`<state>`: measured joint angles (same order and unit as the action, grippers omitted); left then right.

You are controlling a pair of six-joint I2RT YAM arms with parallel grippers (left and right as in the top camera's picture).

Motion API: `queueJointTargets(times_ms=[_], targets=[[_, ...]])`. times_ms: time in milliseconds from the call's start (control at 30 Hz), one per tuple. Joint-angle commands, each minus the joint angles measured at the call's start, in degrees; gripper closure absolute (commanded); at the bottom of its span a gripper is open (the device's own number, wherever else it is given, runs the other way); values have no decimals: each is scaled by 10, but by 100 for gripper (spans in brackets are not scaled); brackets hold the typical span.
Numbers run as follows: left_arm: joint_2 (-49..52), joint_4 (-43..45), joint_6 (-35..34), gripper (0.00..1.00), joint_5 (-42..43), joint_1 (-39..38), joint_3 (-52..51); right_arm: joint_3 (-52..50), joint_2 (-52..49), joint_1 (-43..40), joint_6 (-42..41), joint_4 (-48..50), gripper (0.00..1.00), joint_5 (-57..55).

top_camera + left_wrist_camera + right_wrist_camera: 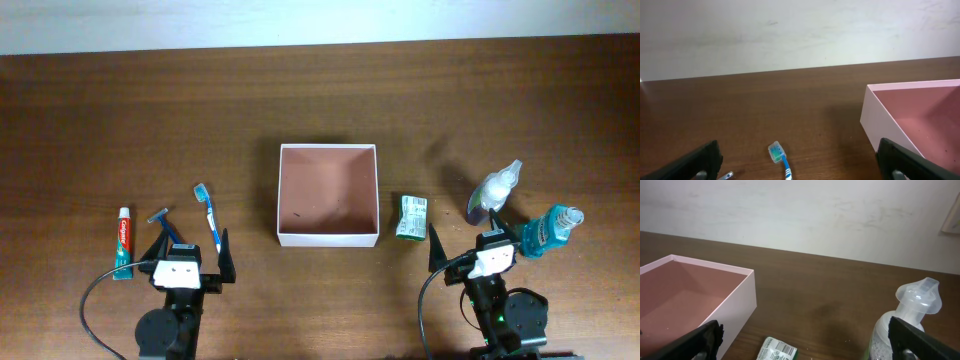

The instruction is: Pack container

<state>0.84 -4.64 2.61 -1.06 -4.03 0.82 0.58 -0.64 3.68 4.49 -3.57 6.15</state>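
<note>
The container [283, 190] is a square shallow box, white outside, pinkish-brown inside, empty, at the table's middle; its wall shows in the left wrist view [880, 120] and right wrist view [737, 307]. A blue toothbrush [210, 215] [780, 157], a blue razor [168, 226] and a toothpaste tube [121, 243] lie at the left. My left gripper [190, 252] is open and empty just in front of them. At the right lie a green packet [411, 217] [776, 351], a clear bottle [496, 188] [912, 315] and a teal mouthwash bottle [548, 230]. My right gripper [470, 250] is open and empty.
The dark wooden table [320, 100] reaches back to a white wall [790, 35]. Both arm bases sit at the front edge.
</note>
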Motion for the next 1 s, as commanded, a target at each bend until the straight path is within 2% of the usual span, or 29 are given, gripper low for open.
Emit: queueJointTargets(times_ms=[0, 433, 600, 800, 967], targets=[[-5, -1, 9, 1, -2, 3, -3, -3, 4, -4, -3, -2, 2, 9], [-5, -1, 9, 1, -2, 3, -3, -3, -4, -4, -5, -3, 2, 7], [-5, -1, 9, 1, -2, 3, 3, 4, -18, -4, -68, -10, 2, 7], [-1, -20, -20, 1, -2, 3, 53, 73, -57, -4, -84, -63, 2, 7], [56, -103, -20, 1, -2, 3, 161, 211, -168, -4, -84, -160, 2, 7]])
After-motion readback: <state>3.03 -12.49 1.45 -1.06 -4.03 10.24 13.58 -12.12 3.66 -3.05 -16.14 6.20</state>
